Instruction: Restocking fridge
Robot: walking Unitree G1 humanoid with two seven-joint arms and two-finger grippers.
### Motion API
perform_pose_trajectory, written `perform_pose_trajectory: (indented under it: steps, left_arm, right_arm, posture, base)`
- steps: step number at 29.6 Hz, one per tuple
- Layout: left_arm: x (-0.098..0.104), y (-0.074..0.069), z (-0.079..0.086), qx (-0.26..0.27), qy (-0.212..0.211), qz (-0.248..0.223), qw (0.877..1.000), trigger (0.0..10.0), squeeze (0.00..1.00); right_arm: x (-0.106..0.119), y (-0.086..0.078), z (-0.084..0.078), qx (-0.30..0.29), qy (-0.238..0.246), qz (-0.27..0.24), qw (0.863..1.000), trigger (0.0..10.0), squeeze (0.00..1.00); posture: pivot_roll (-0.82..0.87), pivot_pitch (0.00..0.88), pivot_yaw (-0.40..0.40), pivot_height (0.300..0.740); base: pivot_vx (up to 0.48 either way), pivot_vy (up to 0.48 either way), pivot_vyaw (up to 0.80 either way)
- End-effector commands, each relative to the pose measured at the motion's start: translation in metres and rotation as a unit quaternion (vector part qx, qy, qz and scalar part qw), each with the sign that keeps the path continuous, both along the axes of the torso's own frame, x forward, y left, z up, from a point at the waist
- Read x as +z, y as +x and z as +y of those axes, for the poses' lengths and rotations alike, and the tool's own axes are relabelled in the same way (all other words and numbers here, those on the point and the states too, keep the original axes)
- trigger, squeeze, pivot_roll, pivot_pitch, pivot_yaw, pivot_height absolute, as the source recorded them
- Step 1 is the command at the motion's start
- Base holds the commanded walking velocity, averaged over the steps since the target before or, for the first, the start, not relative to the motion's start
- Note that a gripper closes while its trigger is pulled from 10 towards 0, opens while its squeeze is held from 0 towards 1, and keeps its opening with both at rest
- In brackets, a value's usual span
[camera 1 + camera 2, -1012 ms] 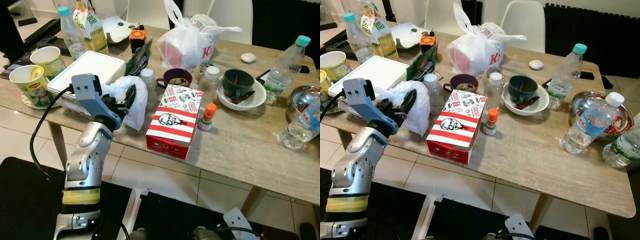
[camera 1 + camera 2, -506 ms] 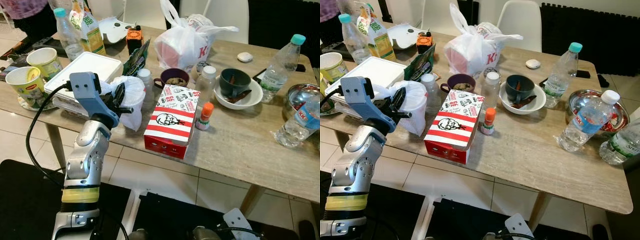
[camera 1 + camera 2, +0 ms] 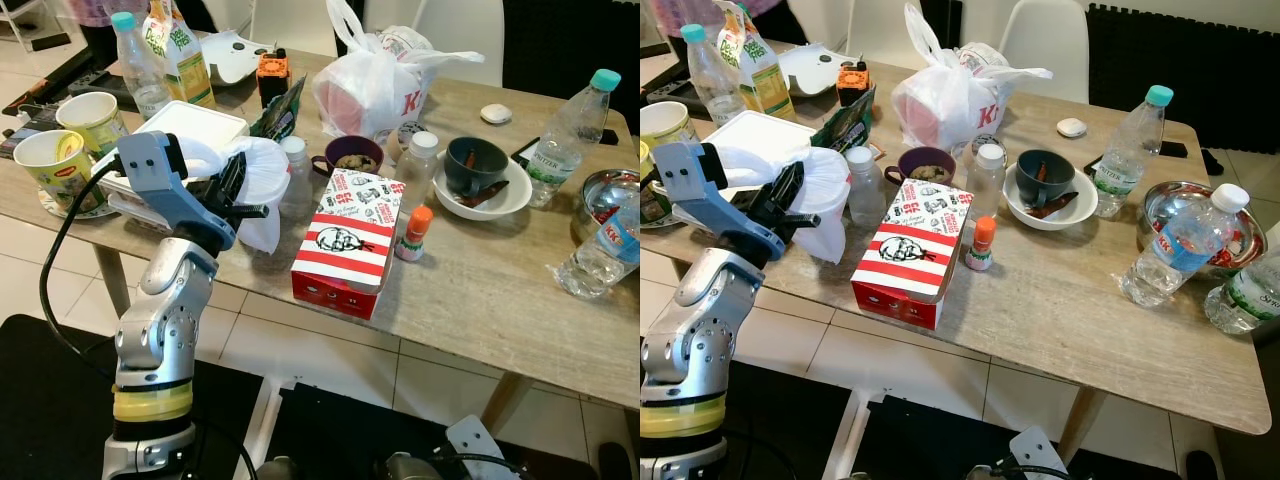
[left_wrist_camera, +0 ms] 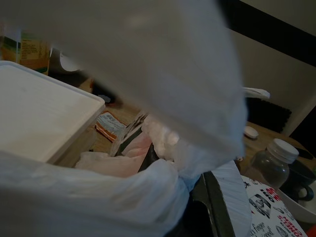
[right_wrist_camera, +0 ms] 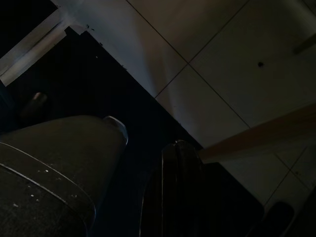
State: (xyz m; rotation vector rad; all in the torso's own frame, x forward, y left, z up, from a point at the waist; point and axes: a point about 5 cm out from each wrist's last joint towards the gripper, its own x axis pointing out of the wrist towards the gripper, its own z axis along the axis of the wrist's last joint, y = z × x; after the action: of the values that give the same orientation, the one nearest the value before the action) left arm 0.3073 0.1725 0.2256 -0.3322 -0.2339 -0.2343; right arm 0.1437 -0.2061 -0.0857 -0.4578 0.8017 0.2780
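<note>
We record the left gripper [image 3: 240, 190] raised at the near-left edge of the pale wood-grain table [image 3: 470, 290], its silver arm bent upward from below and the blue wrist housing tilted toward the tabletop. Its two long black fingers [image 3: 790, 185] are spread apart at the crumpled white plastic bag [image 3: 262, 172], which rests on the table just beside the white lidded foam box [image 3: 190, 125] and near the red-and-white striped cardboard carton [image 3: 350, 240]. In the left wrist view we see the bag's film gathered around one finger [image 4: 210, 202]. The right gripper [image 5: 173, 192] hangs low over the tiled floor [image 5: 222, 64]; we cannot tell its finger state in the dark.
</note>
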Motion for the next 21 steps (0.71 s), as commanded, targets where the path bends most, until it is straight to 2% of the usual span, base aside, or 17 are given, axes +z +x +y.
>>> perform_pose_trajectory:
  steps: [1,5,7,8,9,10,13,16,19,21]
  left_arm:
    - [0.003,-0.005,-0.007,-0.02,-0.017,-0.002,1.0,10.0,0.0]
    - [0.005,-0.015,-0.01,-0.049,-0.023,-0.002,0.999,10.0,0.0]
    - [0.008,-0.036,-0.007,-0.065,-0.004,-0.004,0.998,10.0,0.0]
    - [0.008,-0.036,-0.007,-0.065,-0.004,-0.004,0.998,10.0,0.0]
    - [0.009,-0.044,-0.007,-0.072,0.005,-0.007,0.997,10.0,0.0]
    - [0.01,-0.057,-0.003,-0.075,0.037,-0.01,0.996,10.0,0.0]
    - [0.012,-0.078,0.008,-0.058,0.094,-0.004,0.994,10.0,0.0]
    - [0.012,-0.085,0.018,-0.034,0.118,0.002,0.992,10.0,0.0]
    - [0.011,-0.089,0.022,-0.028,0.125,0.01,0.992,10.0,0.0]
    - [0.008,-0.095,0.032,-0.005,0.125,0.028,0.992,10.0,0.0]
  right_arm:
    - [-0.003,-0.007,0.0,-0.001,-0.001,0.011,1.0,10.0,0.0]
    - [-0.003,-0.006,0.001,-0.001,0.0,0.008,1.0,10.0,0.0]
    - [-0.003,-0.007,-0.001,-0.003,-0.002,0.008,1.0,10.0,0.0]
    - [-0.003,-0.007,-0.001,-0.003,-0.002,0.008,1.0,10.0,0.0]
    - [-0.003,-0.008,-0.002,-0.003,-0.002,0.009,1.0,10.0,0.0]
    - [-0.003,-0.009,-0.002,-0.002,-0.003,0.012,1.0,10.0,0.0]
    - [-0.003,-0.009,-0.002,0.002,-0.004,0.015,1.0,10.0,0.0]
    - [-0.003,-0.007,-0.001,0.005,-0.004,0.014,1.0,10.0,0.0]
    - [-0.003,-0.006,0.0,0.006,-0.003,0.014,1.0,10.0,0.0]
    - [-0.003,-0.004,0.001,0.01,-0.003,0.014,1.0,10.0,0.0]
  posture:
    - [0.0,0.134,-0.025,0.74]
    - [-0.01,0.137,-0.015,0.74]
    - [0.01,0.143,-0.016,0.74]
    - [0.01,0.143,-0.016,0.74]
    - [0.01,0.144,-0.017,0.74]
    - [0.03,0.15,-0.018,0.74]
    - [0.05,0.154,-0.018,0.74]
    - [0.07,0.158,-0.019,0.74]
    - [0.08,0.158,-0.017,0.74]
    - [0.09,0.16,-0.016,0.74]
  base:
    - [0.0,0.0,0.0]
    - [0.0,0.0,0.0]
    - [0.0,0.0,0.0]
    - [0.0,0.0,0.0]
    - [0.0,0.0,0.0]
    - [0.0,0.0,0.0]
    - [0.0,0.0,0.0]
    - [0.0,0.0,0.0]
    - [0.0,0.0,0.0]
    - [0.0,0.0,0.0]
